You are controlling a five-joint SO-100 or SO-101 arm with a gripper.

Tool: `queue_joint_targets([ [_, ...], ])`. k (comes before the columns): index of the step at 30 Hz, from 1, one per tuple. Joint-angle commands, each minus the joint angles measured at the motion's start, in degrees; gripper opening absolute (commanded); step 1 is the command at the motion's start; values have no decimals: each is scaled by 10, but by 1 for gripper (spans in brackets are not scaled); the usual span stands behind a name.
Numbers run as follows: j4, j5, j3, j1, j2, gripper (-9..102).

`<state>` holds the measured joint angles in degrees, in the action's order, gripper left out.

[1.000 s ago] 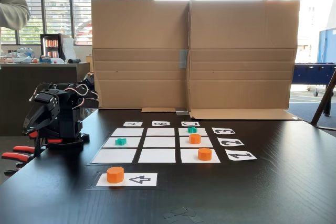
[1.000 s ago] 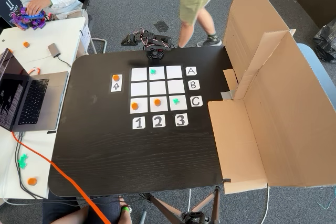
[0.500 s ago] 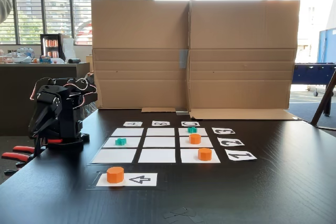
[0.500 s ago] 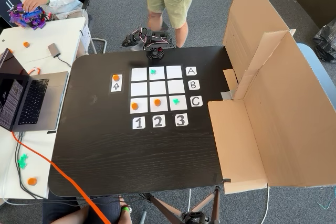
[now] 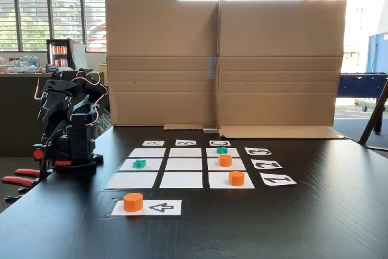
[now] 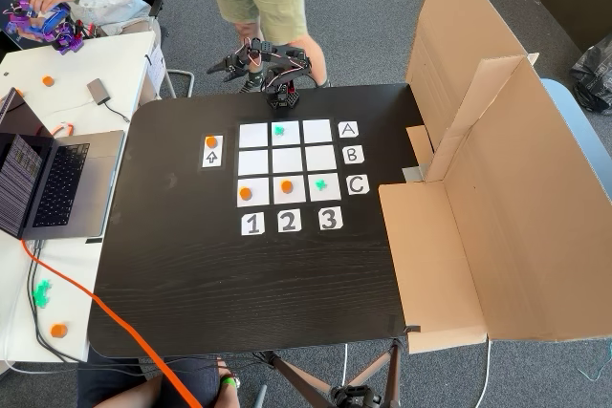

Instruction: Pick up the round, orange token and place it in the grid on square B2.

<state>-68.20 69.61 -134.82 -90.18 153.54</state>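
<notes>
Pictured on a black table [image 5: 315, 210]: token [image 5: 133, 201] lying flat on the arrow card [image 5: 162, 207], well apart from the fingers, nearer the camera and to their right in the low fixed view; in the high fixed view [image 6: 211, 141], below and left of the arm [image 6: 263, 59]. Folded at the table's edge beside the grid [image 5: 131, 180], gripper [image 5: 48, 131] reaching out to the left of the base, far from any token. Cannot tell how wide apart the fingers stand; nothing visibly held. Looks, by judgement, like a light, stiff plastic puck: hard, not fragile, perhaps a little slick on its faceted wall. Best taken across the side wall, low and centred, with fingers coming straight down on opposite flanks; no call for much squeeze. Being round, points nowhere in particular; short axis upright, flat face up, no long axis to line up with, so any wrist angle ought to serve. Worth minding the thin card beneath, which could drag or lift if pads scrape it. Waiting bare in the middle of the grid, B2 [image 5: 185, 164], farther from the fingers than the token is, seen also from above [image 6: 287, 160]. Sharing the grid: two orange lookalikes [image 5: 225, 160] in the row by letter C, and teal tokens [image 5: 139, 163], none touching B2.
</notes>
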Motion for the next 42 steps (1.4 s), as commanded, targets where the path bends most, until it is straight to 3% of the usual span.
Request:
queue_joint_targets([
  [1,-33,-9,95,4,-46,44],
  [9,-115,-4,289,50,-209,44],
  [17,-183,76,411,119,-339,44],
  [27,-191,119,470,231,-463,45],
  [42,-186,80,544,324,-672,52],
])
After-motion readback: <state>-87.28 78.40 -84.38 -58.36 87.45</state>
